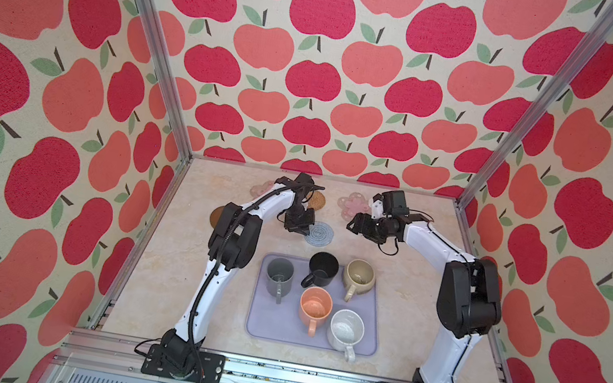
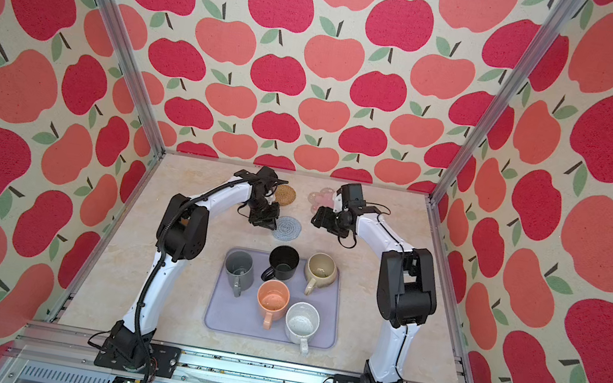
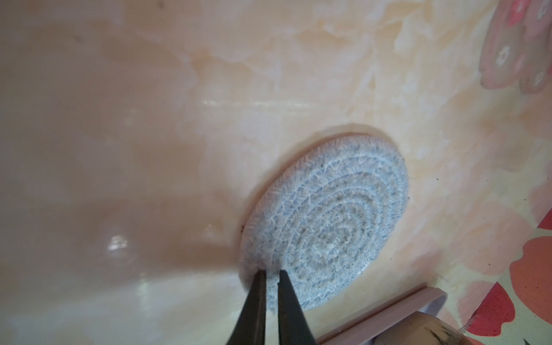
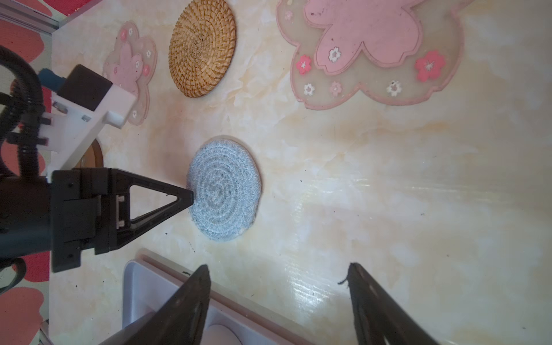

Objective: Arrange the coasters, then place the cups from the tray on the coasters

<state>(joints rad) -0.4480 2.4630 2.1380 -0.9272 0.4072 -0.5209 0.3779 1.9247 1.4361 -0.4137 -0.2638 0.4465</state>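
Observation:
The grey crocheted coaster lies on the table just beyond the tray. My left gripper is shut at its left edge. My right gripper hovers open and empty to the coaster's right. One pink flower coaster sits behind the right gripper, the other at the back left. The rattan coaster lies between them, and the dark brown disc is partly hidden by the left arm. The lavender tray holds grey, black, beige, peach and speckled white cups.
Apple-patterned walls and metal frame posts enclose the marbled tabletop. Both arm bases are bolted to the front rail. Bare table runs along both sides of the tray.

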